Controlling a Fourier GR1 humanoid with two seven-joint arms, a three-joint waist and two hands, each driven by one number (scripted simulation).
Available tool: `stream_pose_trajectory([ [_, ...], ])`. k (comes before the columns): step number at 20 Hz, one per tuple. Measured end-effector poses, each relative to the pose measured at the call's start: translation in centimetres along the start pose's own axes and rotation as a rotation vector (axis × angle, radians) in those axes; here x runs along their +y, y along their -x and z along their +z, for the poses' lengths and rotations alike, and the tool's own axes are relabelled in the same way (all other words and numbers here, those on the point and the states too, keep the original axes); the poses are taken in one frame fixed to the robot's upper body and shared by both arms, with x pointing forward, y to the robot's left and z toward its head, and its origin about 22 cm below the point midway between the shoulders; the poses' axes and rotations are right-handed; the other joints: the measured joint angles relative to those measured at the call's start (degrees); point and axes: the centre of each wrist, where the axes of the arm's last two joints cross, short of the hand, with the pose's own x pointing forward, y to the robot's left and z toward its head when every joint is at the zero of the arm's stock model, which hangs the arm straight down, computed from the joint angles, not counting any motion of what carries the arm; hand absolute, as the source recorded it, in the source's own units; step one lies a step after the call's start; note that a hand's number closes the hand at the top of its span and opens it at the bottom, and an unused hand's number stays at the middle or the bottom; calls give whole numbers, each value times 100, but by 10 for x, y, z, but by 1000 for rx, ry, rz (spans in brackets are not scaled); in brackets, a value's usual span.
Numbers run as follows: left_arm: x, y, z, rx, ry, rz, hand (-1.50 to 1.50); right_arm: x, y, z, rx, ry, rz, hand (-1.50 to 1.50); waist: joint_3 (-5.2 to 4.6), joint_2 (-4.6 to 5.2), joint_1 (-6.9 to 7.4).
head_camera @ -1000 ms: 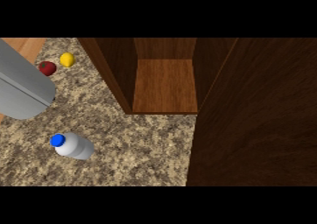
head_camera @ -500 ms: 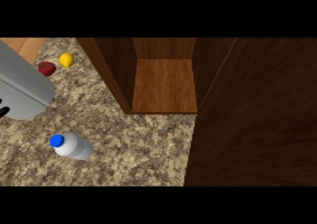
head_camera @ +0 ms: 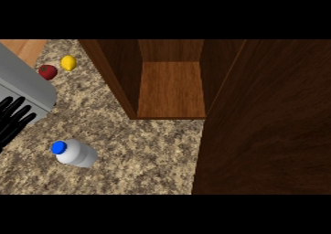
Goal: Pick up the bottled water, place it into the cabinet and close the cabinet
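Speckled stone counter underfoot, and on it sits the bottled water, blue cap showing, seemingly upright and untouched. It looks like light, smooth plastic that could skid or tip, so I'd wrap round the body below the cap. Just up and left of the bottle, the left hand hangs with black fingers straight and spread wide, holding nothing. Up and right of the bottle, the cabinet stands open, its door swung out. Well beyond the bottle: a red fruit and a yellow fruit. Right hand's out of shot.
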Motion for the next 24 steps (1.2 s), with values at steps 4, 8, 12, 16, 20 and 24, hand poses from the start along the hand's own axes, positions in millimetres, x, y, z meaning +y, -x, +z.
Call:
stream_pose_trajectory([
  [4,8,27,-9,48,-10,-7,-150,1,-2,-1,2,0,-3,-150,-2,2,-19],
  [8,11,53,-14,87,-13,-13,-150,-1,-4,-2,10,6,12,-150,-2,3,-22],
  [12,14,85,-17,125,-14,-4,-150,5,-2,0,7,-3,-12,-150,-3,1,-37],
  [16,25,109,-19,158,-21,7,-150,7,-5,-4,12,-10,-10,-150,-6,6,-43],
  [20,30,131,-17,175,-14,13,-150,6,-5,-3,14,-2,0,-150,-6,7,-45],
  [24,32,152,-22,174,-21,22,-150,6,-6,-3,10,-2,3,-150,-7,10,-59],
])
